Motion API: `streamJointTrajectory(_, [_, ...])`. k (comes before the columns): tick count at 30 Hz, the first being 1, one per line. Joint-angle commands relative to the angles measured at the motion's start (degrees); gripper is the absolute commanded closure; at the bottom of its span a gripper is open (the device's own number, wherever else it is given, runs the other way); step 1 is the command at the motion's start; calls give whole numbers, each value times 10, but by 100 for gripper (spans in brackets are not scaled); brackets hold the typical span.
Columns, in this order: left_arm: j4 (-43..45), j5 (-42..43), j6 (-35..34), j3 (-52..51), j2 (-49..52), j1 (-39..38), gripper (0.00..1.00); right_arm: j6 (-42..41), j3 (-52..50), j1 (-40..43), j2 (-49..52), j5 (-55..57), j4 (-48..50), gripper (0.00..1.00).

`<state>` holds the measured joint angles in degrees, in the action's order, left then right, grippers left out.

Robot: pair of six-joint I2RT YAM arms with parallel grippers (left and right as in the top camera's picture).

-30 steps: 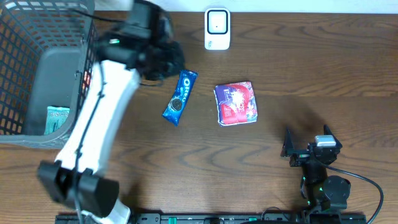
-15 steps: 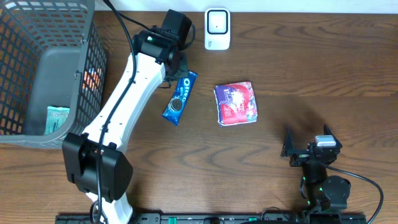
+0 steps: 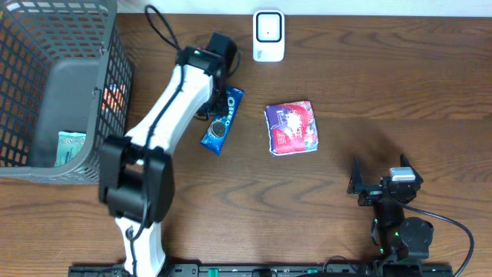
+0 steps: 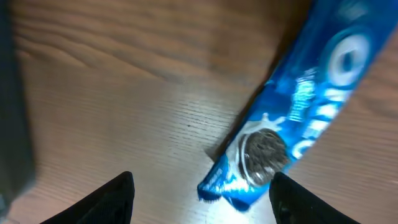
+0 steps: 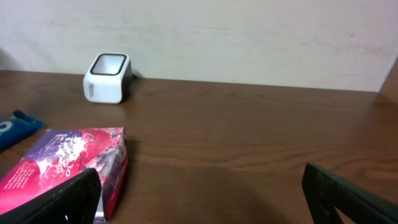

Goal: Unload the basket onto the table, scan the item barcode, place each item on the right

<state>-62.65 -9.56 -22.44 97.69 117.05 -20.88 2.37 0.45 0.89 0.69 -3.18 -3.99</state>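
Note:
A blue Oreo pack (image 3: 222,121) lies flat on the table, slanted. My left gripper (image 3: 209,108) hangs over its upper left side, largely hidden under the white arm. In the left wrist view the gripper (image 4: 202,186) is open, and the pack (image 4: 292,118) has its cookie-print end lying between the fingertips without touching them. The white barcode scanner (image 3: 268,35) stands at the table's back edge. My right gripper (image 3: 379,163) rests open at the front right, with nothing between its fingers (image 5: 200,180).
A red and purple packet (image 3: 292,128) lies right of the Oreo pack, also visible in the right wrist view (image 5: 62,165) with the scanner (image 5: 108,77) behind it. A grey wire basket (image 3: 119,69) with a few items stands at the left.
My left arm has swung right from beside the basket to above the Oreo pack, and its jaws have opened. The right arm and the packets have stayed put.

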Motion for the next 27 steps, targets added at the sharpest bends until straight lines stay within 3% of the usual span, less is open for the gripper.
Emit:
streamJointTrajectory(1, [4,1,4,-5,32,0,36,3,-1,-10,-3,-3,-1,1])
streamJointTrajectory(8, [19,5,3,-5,83,0,68,3,-1,-10,-3,-3,-1,1])
streamJointTrajectory(11, [21,58,3,-5,87,0,78,3,-1,-10,-3,-3,-1,1])
streamJointTrajectory(18, [50,178,3,-5,87,-1,78,3,-1,-10,-3,-3,-1,1])
streamJointTrajectory(27, [52,234,4,-7,87,-19,78,3,-1,-10,-3,-3,-1,1])
